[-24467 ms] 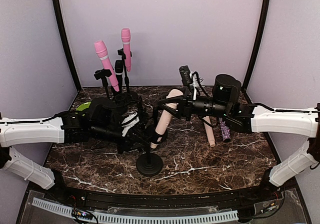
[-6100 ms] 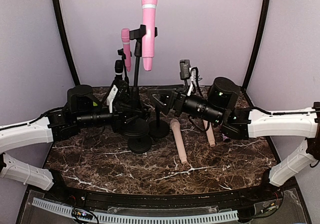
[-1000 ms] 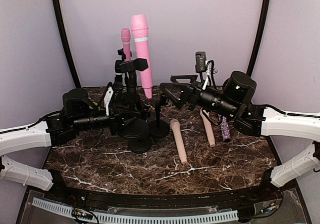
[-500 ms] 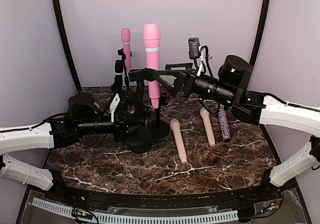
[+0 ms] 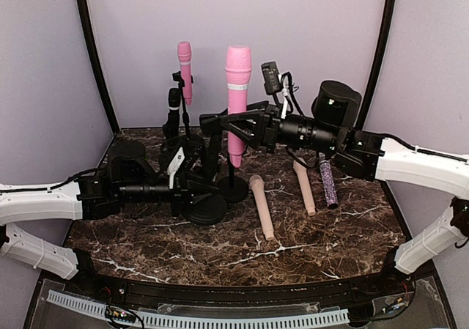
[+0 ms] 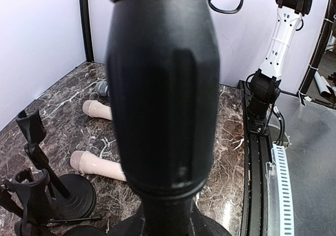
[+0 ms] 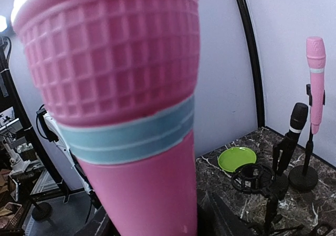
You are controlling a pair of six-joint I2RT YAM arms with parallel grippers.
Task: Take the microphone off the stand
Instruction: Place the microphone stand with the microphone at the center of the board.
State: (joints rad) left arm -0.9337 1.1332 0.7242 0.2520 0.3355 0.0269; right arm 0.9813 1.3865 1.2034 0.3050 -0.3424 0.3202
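Spare stands [image 5: 179,78] crowd behind the pink microphone [image 5: 237,87]; loose microphones [image 5: 261,206] lie rightward; front open.

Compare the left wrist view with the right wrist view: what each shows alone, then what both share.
Left wrist only: the black stand close up, a far beige microphone and a near beige microphone lying flat, a smaller stand, and the right arm. Right wrist only: the large pink microphone filling the frame, a green plate, a small pink microphone and a black microphone upright on stands. Both: the marble table and the lilac wall.
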